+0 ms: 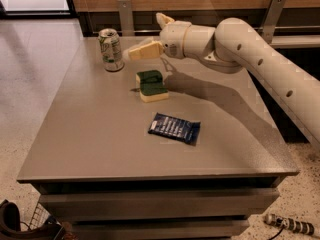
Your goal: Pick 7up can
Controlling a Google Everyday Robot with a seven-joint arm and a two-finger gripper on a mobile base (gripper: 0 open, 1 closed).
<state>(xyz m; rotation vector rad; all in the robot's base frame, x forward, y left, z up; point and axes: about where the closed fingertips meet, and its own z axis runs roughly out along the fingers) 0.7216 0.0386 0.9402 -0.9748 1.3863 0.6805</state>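
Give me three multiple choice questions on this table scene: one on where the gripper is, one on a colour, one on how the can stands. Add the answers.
1. Where is the gripper?
A. in the air close beside the can
B. far from it, low down
C. out of view

2. What colour is the packet?
A. red
B. yellow
C. dark blue

3. How is the can?
A. tipped on its side
B. upright on the table
C. lifted in the air

Answers:
1 A, the gripper hangs next to the can over the table's far side.
2 C, the packet's wrapper is dark blue with pale print.
3 B, the can's silver top faces up and its base sits on the table.
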